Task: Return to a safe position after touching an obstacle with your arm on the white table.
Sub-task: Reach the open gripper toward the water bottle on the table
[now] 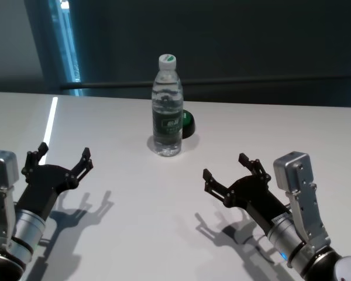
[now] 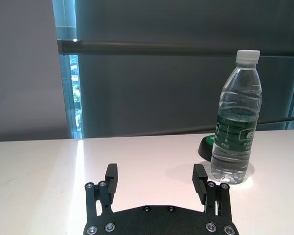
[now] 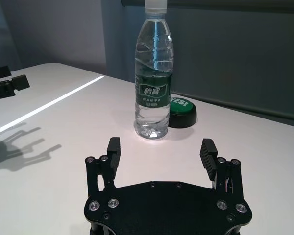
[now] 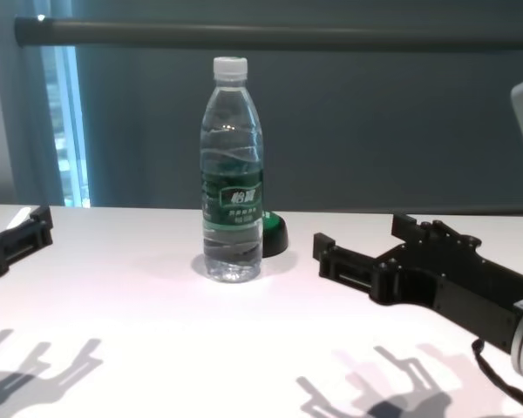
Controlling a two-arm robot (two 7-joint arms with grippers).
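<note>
The obstacle, a tall clear water bottle (image 1: pixel 167 108) with a white cap and dark green label, stands upright near the middle of the white table (image 1: pixel 123 228). It also shows as the bottle (image 2: pixel 235 122), the bottle (image 3: pixel 153 78) and the bottle (image 4: pixel 232 174). My left gripper (image 1: pixel 64 157) hovers open at the near left, well short of the bottle. My right gripper (image 1: pixel 228 170) hovers open at the near right, also apart from it. The wrist views show each gripper, left (image 2: pixel 156 178) and right (image 3: pixel 160 149), with nothing between the fingers. The chest view shows the right gripper (image 4: pixel 359 248) low over the table.
A small dark green dome-shaped object (image 1: pixel 188 124) sits just behind and to the right of the bottle. A dark wall and a horizontal bar (image 1: pixel 222 85) run along the table's far edge. Both arms cast shadows on the near tabletop.
</note>
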